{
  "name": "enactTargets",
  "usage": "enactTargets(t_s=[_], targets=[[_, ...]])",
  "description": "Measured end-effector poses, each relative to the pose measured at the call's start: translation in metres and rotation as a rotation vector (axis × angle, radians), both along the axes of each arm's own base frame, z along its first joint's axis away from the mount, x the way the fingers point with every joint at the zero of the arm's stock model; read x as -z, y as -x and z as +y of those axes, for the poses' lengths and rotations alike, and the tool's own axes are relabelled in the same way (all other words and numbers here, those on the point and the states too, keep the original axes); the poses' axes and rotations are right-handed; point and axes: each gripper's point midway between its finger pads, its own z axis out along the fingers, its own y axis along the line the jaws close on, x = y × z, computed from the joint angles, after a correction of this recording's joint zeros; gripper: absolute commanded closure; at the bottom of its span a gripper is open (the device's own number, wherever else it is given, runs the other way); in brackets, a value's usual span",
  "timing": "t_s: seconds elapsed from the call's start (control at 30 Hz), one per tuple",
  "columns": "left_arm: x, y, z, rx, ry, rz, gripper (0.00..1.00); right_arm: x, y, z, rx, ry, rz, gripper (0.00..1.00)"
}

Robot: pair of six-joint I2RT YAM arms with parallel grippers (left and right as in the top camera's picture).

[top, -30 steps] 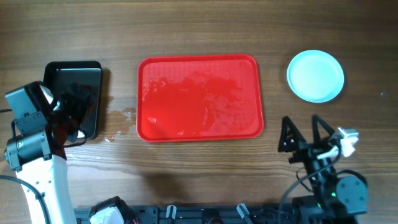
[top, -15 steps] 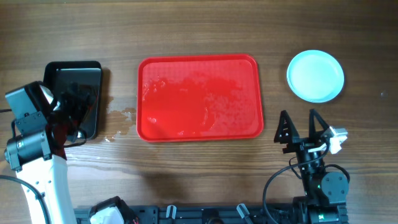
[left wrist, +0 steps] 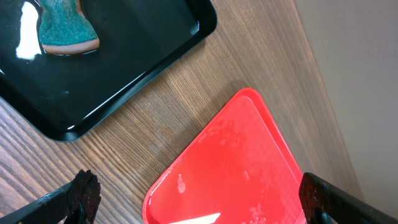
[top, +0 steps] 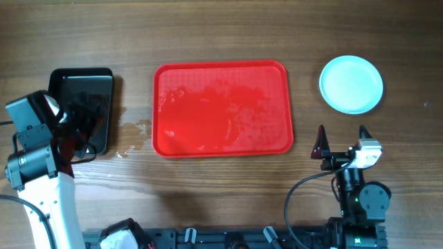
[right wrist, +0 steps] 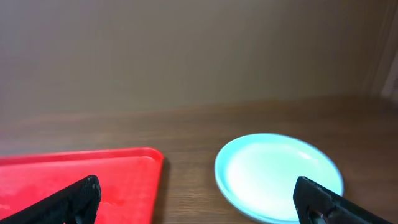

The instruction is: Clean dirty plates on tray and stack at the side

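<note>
Plates (top: 351, 84), round, shallow and pale mint-white, sit on the wooden table (top: 208, 34) at its far right, well apart from the large flat red plastic tray (top: 221, 66) with rounded corners. From above they read as a single disc, so I cannot tell how many are stacked. The top surface looks clean in the right wrist view.

The red plastic tray lies in the middle of the table, its surface covered with a wet film and droplets. To its left a small spill of water (top: 135, 126) glistens on the wood, between it and a smaller glossy black rectangular tray (top: 107, 75). Inside the black tray, towards one end, lies a teal sponge (left wrist: 62, 28) with an orange-brown edge.

The left gripper (top: 84, 128) hangs over the near part of the black tray, jaws spread wide and holding nothing. The right gripper (top: 341, 135) is at the near right of the table, just off the red plastic tray's near right corner and on the near side of the plates. Its jaws are likewise wide apart and empty.
</note>
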Motion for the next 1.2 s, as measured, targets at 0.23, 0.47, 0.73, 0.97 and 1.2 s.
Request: enactTargets(t_s=[0.23,0.47,0.73,0.97,1.2], targets=[[0.0,0.0,0.0,0.0,0.0,0.0,0.0,-0.0001,0.0,0.0,-0.001,0.049,-0.001,0.0],[0.0,0.0,0.0,0.0,0.0,0.0,0.0,0.0,0.0,0.0,-0.001,0.063,-0.001,0.0],[0.0,0.0,0.0,0.0,0.0,0.0,0.0,-0.0001,0.0,0.0,-0.001,0.064,-0.001,0.0],[0.0,0.0,0.0,0.0,0.0,0.0,0.0,-0.0001,0.0,0.0,-0.001,0.064,-0.001,0.0],[0.0008,0.0015,0.0025,-0.01,-0.012,0.008,0.0,-0.0001,0.0,0.0,-0.001,0.064,-0.001,0.0]])
